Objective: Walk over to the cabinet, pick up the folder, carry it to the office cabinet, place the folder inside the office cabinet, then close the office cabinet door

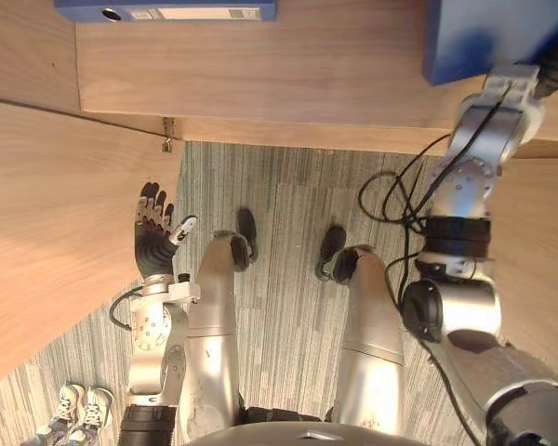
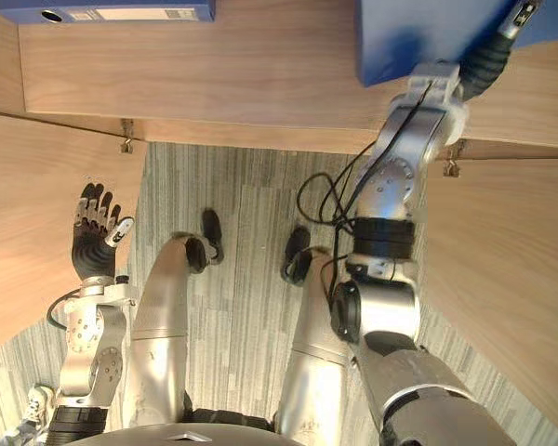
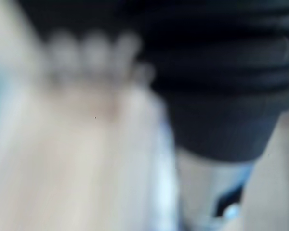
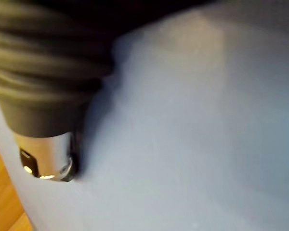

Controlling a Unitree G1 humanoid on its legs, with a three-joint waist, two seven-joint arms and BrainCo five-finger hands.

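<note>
Right hand [image 4: 45, 154] against folder [image 4: 192, 134] (left hand [image 1: 153, 237] splayed)

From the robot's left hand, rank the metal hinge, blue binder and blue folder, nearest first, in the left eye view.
1. Metal hinge, just ahead of the left hand.
2. Blue binder, on the shelf beyond.
3. Blue folder, far right.

Floor: grey carpet [image 1: 288, 214] with fine stripes, laid in squares.
Cabinet [image 1: 260, 74]: pale wood-grain shelf across the far side.
Left door [image 1: 46, 214]: same wood, standing open.
Right door [image 2: 502, 279]: open too.
Hinge [image 1: 168, 133]: small, metal, at the left door's corner.
Light: soft and even.
</note>
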